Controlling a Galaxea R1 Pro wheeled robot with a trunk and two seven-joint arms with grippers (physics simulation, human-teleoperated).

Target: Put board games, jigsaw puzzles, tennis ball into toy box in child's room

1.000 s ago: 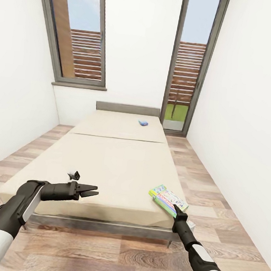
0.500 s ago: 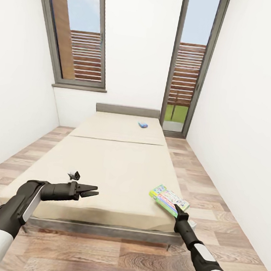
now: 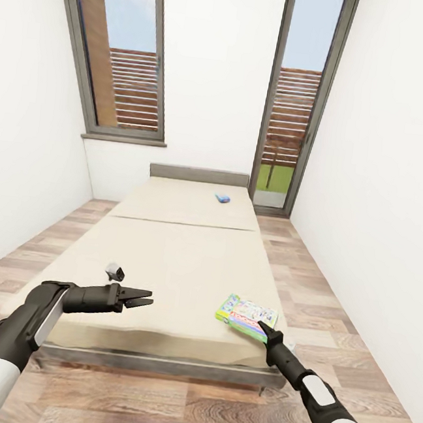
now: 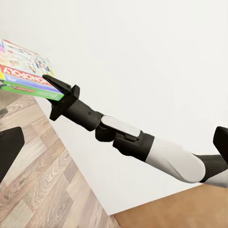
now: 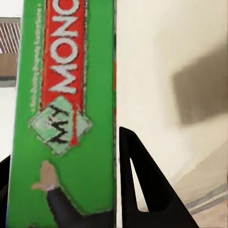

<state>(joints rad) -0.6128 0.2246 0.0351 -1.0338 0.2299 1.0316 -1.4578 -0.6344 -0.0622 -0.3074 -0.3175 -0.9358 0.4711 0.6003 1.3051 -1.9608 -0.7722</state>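
Green-edged and printed in red and yellow, the game sits pinched in the right pincer above the near right corner of the bed. The right wrist view shows its green side panel between the two fingers, one dark finger pressed against its edge. The left wrist view shows the same grip from the side: the box sticks out level from the pincer and is caught only by one short end.

That end-on hold is the weak point. Most of the box hangs beyond the fingers, so a quick swing or a sharp wrist roll could likely lever it loose. It would be best to keep the squeeze firm, the box roughly flat and the arm drawn in close before the base turns, so the free end clears the bed edge and the wall on the right.

A second game, small and blue, lies far up the bed near the headboard and has yet to be fetched. The left pincer hovers over the bed's near left part with its fingers slightly spread and nothing between them, so it could fetch that one.
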